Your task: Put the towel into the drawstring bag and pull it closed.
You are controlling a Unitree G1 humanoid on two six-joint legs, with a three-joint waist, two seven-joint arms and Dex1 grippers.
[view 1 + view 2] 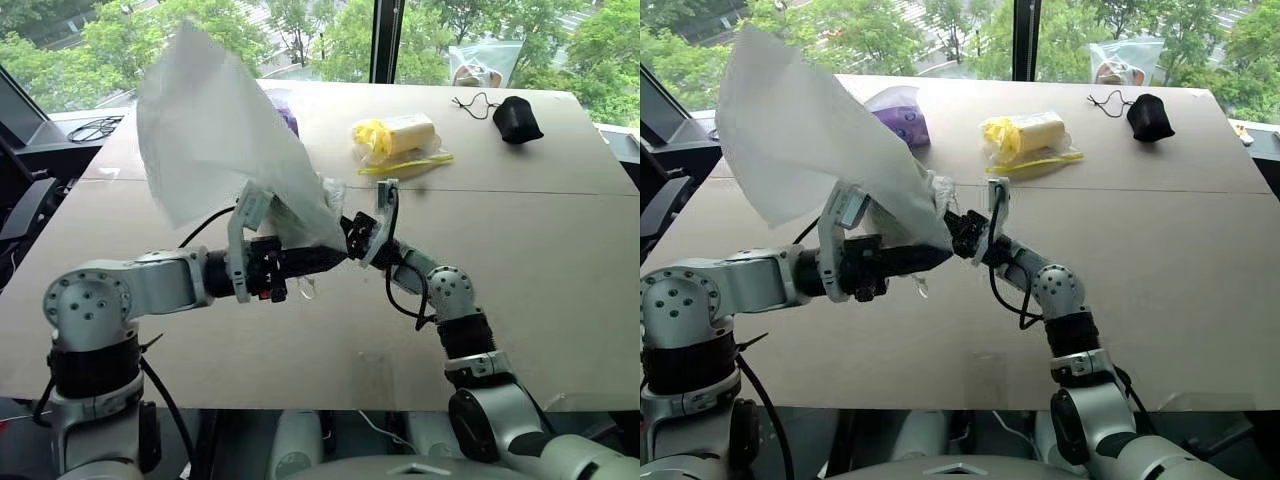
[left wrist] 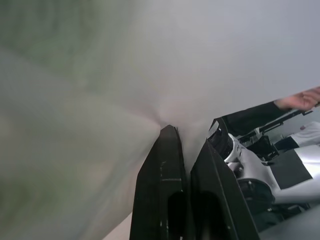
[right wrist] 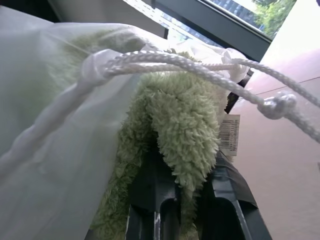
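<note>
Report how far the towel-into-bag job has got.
Done: the left pincer has lifted the drawstring bag off the table, shut on its fabric. In hand: the right pincer, shut on the towel, has it at the bag's mouth, part of it showing through the fabric. Left: push the towel fully in, then pull the cord, which looks slack.

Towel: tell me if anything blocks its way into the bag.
Nothing visible does. The right hand grips the towel at the bag's mouth, with part of it already behind the white fabric. The cord crosses just in front of the towel. The left hand pinches the bag's fabric.
</note>
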